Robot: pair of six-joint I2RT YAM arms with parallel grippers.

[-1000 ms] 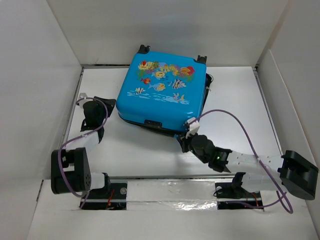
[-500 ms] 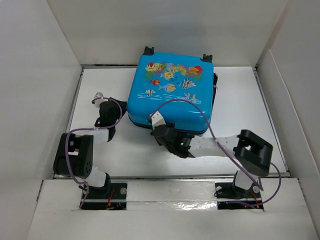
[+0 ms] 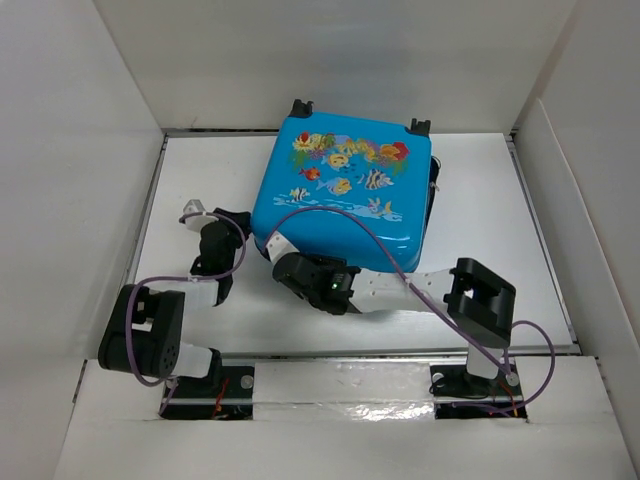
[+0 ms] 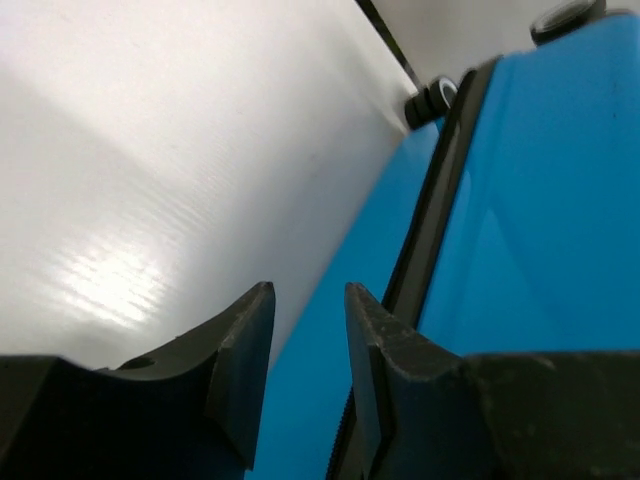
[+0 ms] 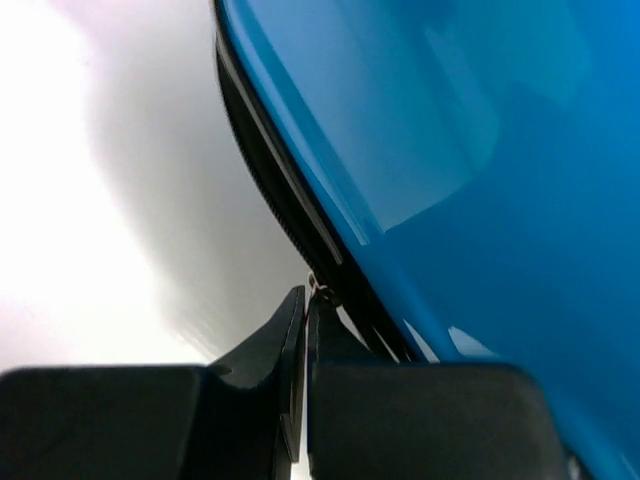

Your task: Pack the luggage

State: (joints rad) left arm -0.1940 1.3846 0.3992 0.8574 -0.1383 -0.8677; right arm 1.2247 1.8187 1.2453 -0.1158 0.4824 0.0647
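Blue hard shell fills both wrist views. Your small bright-blue hard-shell suitcase with the cartoon fish print [image 3: 340, 190] lies flat with its lid up on the white table [image 3: 480, 220], toward 12 o'clock from the arm bases. Its small black wheels [image 3: 302, 106] point to the far wall.

Look at your right gripper [image 5: 305, 300]: it is at the case's 7 o'clock corner, jaws pinched tight together. A small silver zipper tab [image 5: 318, 287] is caught right at the tips, against the black zipper track [image 5: 275, 200] that runs between the two shell halves.

Now your left gripper [image 4: 308, 330]: it is at the case's 8 o'clock edge and partly parted. The black fingers [image 4: 240, 360] have a clear gap between them and nothing in it. Through that gap you see only the lower shell's blue side, and the right-hand finger sits just beside the zipper seam. I can't tell whether it touches.
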